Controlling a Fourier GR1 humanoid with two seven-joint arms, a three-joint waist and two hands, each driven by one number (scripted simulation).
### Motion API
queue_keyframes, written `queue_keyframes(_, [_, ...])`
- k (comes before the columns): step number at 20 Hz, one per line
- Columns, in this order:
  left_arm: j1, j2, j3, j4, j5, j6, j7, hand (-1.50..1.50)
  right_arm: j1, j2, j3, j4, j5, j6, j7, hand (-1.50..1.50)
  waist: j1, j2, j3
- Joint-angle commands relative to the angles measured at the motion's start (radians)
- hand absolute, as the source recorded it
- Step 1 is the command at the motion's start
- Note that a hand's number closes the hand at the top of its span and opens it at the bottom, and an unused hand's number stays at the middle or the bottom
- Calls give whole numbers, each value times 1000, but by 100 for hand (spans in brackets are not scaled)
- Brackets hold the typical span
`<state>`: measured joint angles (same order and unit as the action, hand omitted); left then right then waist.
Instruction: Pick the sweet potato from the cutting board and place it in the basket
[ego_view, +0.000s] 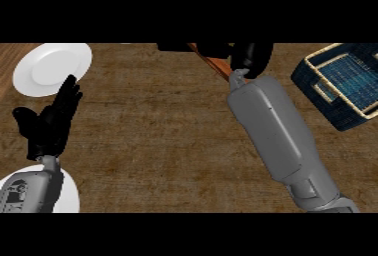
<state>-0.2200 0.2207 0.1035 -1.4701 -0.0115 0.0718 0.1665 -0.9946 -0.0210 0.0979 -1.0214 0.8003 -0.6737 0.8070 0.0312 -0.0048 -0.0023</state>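
Head view. R hand (251, 57) at 12 o'clock, over cutting board (214, 65) edge; grip state cannot be told. Sweet potato hidden, not seen. Basket (325, 107) at 2 o'clock. L hand (50, 125) at 9 o'clock, open, resting below white plate (48, 67).

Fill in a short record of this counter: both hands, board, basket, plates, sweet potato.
left hand: open, resting at the left, fingers up
right hand: over the board, at the top
board: only a strip shows by the right hand
basket: at the right, no sweet potato seen inside
plates: one top left, one bottom left under the left forearm
sweet potato: not visible
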Motion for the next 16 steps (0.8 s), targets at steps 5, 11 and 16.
queue_keyframes(5, [10, 6, 22, 3, 17, -13, -9, 0, -203, -80, -166, 189, 49, -119, 35, 150, -4, 12, 2])
queue_keyframes(11, [31, -7, 4, -12, -7, -2, -25, 0, -366, -230, -255, 355, 54, -33, 38, 150, 0, 12, 2])
queue_keyframes(16, [-9, -8, 13, 55, -20, 4, -50, 0, -422, -299, -292, 499, 50, -38, -35, 150, -3, 17, 2])
